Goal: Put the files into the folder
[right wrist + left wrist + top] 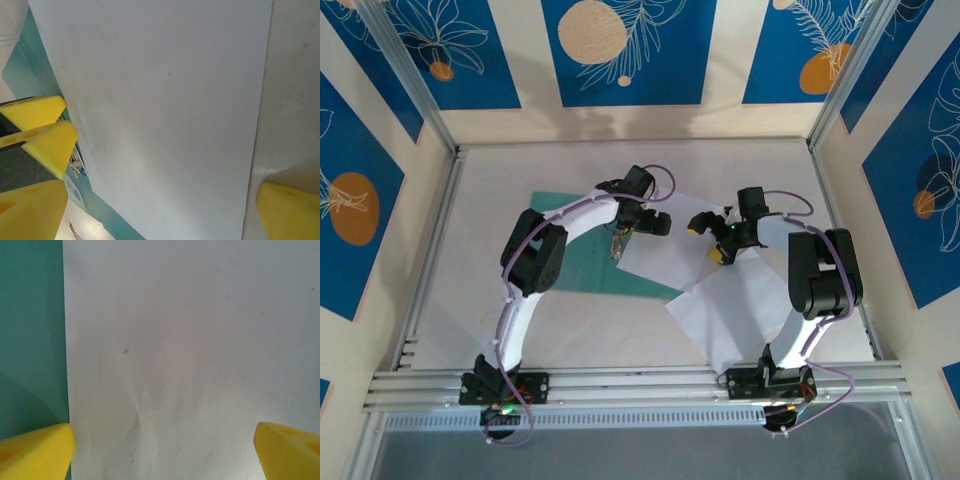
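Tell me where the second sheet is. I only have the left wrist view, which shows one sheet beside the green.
Observer: The second sheet lies flat on the near right of the table, to the right of the folder.
Operator: Is the right hand on it?
Observer: No. The right hand is open and sits farther back, over the first sheet, the one you see.
Operator: How much of that sheet is on the folder?
Observer: Its left part overlaps the folder's right end. The rest looks to lie off the folder.
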